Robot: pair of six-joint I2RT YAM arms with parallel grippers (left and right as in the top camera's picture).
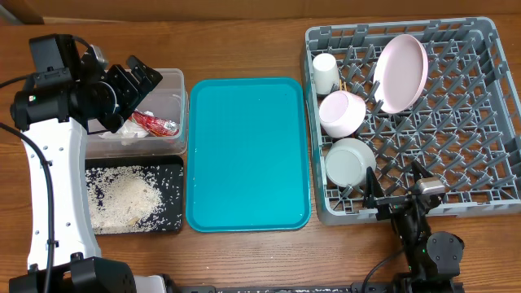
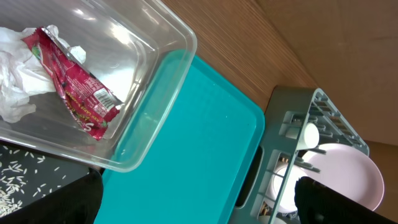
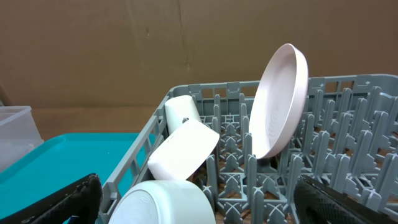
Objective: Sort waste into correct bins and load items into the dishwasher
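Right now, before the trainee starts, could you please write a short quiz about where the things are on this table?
1. True or false: the pink plate stands on edge in the grey rack.
2. Where does the red wrapper lie?
A) in the grey rack
B) in the clear tub
C) on the teal tray
3. Fill the gap: the black tray holds loose white ____.

Key: 1 true; 2 B; 3 rice.

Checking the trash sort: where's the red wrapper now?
Overhead, left side: the red wrapper lies in the clear tub, touching the white napkin.
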